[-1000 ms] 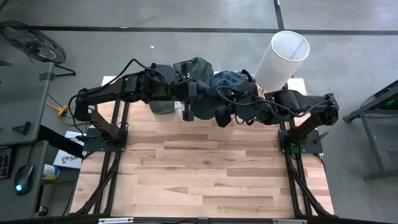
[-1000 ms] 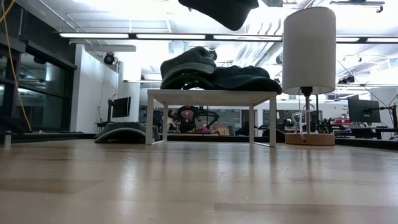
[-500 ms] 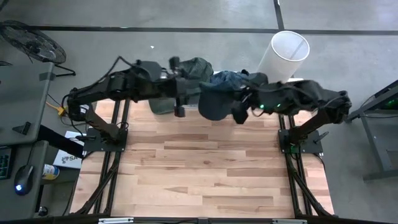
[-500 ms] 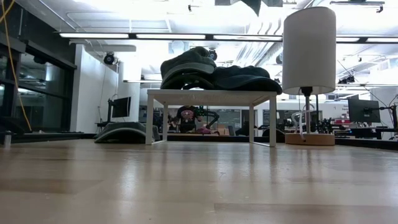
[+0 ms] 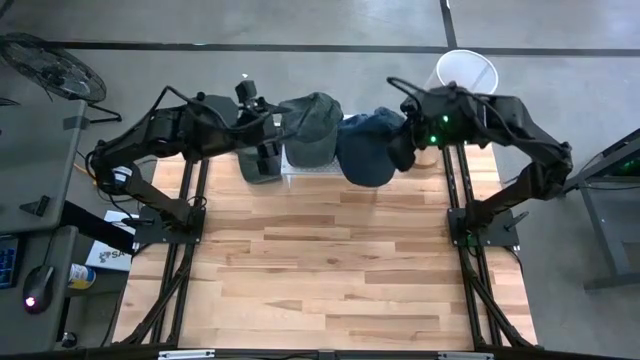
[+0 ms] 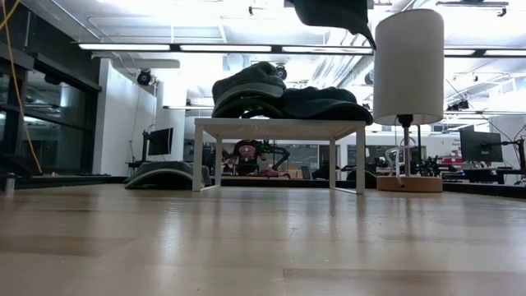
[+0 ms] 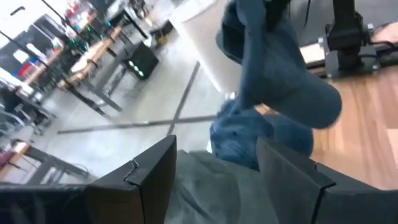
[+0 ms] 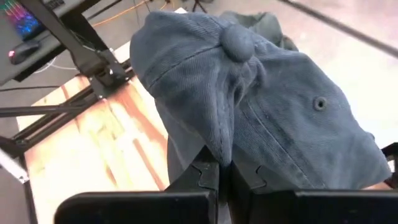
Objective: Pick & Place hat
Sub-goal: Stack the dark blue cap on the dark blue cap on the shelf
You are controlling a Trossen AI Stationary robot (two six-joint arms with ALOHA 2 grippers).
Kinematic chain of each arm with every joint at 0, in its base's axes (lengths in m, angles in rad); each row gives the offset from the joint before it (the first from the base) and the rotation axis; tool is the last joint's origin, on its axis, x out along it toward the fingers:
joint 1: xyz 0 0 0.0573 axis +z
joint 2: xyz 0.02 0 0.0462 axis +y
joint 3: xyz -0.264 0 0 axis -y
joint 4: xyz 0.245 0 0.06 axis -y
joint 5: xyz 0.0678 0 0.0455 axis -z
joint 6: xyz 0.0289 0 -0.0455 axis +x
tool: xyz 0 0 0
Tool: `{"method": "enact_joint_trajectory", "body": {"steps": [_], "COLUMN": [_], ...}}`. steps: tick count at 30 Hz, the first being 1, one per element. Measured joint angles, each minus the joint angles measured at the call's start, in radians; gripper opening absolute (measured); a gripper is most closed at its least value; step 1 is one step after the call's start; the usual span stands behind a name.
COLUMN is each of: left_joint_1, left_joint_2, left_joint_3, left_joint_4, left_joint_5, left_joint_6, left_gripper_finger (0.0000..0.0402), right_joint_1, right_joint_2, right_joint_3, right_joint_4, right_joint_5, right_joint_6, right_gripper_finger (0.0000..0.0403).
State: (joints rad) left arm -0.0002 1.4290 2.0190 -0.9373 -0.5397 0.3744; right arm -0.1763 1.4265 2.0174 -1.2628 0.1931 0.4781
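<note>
A blue hat (image 5: 365, 160) hangs high over the wooden table's far edge, with my right gripper (image 5: 400, 150) shut on it. It also shows at the top of the low view (image 6: 333, 15). On a small white stand (image 6: 279, 123) lie a grey-green hat (image 6: 246, 82) and another blue hat (image 6: 325, 103). My left gripper (image 7: 217, 180) is open, high over the grey-green hat (image 5: 310, 122). It does not touch that hat. My right gripper pinches a fold of the blue hat's crown cloth (image 8: 217, 146) between its two fingers. The hat's top button (image 8: 236, 40) lies beyond the fingertips. The hat hangs below the gripper (image 7: 273, 74), lifted clear of the stand and the table.
A lamp with a tall white shade (image 5: 465, 75) stands at the far right, close to my right arm. Its wooden foot (image 6: 408, 182) rests beside the stand. The near wooden tabletop (image 5: 330, 270) lies bare.
My right gripper has gone toward the table's far right with the blue hat, which now hangs clear. My left gripper has drawn away from that hat, toward the table's far left, and now sits over the grey-green hat.
</note>
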Motion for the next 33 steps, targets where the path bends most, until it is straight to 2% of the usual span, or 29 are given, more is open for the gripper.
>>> {"method": "enact_joint_trajectory", "body": {"steps": [7, 14, 33], "left_joint_1": [0.000, 0.001, 0.001], "left_joint_2": [0.001, 0.001, 0.001], "left_joint_3": [0.000, 0.000, 0.000], "left_joint_4": [-0.091, -0.140, -0.177], "left_joint_5": [0.001, -0.033, -0.025], "left_joint_6": [-0.039, -0.031, -0.047], "left_gripper_finger": [0.0217, 0.0217, 0.0218], "right_joint_1": [-0.160, -0.275, -0.365], "right_joint_2": [0.008, 0.082, 0.234], "right_joint_3": [0.000, 0.000, -0.001], "right_joint_4": [0.005, 0.002, -0.011], "right_joint_5": [-0.190, -0.305, -0.314], "right_joint_6": [-0.056, -0.103, -0.121], "right_gripper_finger": [0.0000, 0.0000, 0.0000]}}
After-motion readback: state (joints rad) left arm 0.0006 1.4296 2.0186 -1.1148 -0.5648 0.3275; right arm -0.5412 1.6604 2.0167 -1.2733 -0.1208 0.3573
